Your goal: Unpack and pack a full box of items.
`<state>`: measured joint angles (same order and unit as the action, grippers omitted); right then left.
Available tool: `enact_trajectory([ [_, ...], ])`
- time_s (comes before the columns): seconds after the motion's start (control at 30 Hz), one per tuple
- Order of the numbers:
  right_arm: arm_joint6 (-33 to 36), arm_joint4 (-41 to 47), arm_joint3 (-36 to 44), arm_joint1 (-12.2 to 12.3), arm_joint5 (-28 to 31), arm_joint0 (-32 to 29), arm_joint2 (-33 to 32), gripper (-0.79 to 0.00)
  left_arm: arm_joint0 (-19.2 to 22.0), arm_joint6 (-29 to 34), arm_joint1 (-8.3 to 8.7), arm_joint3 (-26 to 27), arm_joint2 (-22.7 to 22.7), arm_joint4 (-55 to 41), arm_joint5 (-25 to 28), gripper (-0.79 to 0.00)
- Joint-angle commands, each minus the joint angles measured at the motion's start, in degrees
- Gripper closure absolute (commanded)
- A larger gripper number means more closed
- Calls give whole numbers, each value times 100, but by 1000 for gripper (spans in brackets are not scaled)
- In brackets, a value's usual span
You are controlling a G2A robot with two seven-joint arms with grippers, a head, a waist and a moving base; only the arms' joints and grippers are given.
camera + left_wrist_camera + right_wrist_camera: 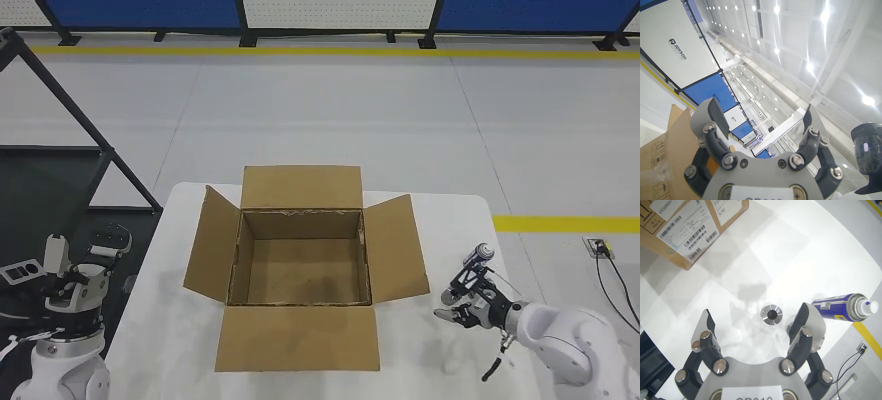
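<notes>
An open cardboard box [300,188] stands in the middle of the white table [450,215], flaps spread, with a bare brown floor inside. My right gripper [755,311] hangs open just above the table to the right of the box [683,228]. A small silver collet [771,315] stands on the table between its fingers, untouched. A blue spray can [842,308] stands upright just beyond one finger; from above the spray can [482,256] is beside the right gripper [455,303]. My left gripper [761,113] is open and empty, pointing up at the ceiling, off the table's left edge [85,248].
A second small metal piece [788,327] peeks out behind a right finger. One box flap [668,147] rises close beside the left gripper. A black frame [90,150] stands left of the table. A cable and floor socket [598,247] lie to the right.
</notes>
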<state>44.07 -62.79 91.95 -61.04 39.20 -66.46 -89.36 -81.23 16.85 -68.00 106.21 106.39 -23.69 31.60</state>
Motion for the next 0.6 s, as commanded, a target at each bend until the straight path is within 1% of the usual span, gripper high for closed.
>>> enact_trajectory([
  [0.0,8,-38,-137,-3,-80,110,108,-785,0,0,0,0,0,0,0,-785],
  [0.37,-45,-74,-843,15,-149,512,444,-785,0,0,0,0,0,0,0,-785],
  [0.57,-68,-68,-1040,26,-184,649,575,-785,0,0,0,0,0,0,0,-785],
])
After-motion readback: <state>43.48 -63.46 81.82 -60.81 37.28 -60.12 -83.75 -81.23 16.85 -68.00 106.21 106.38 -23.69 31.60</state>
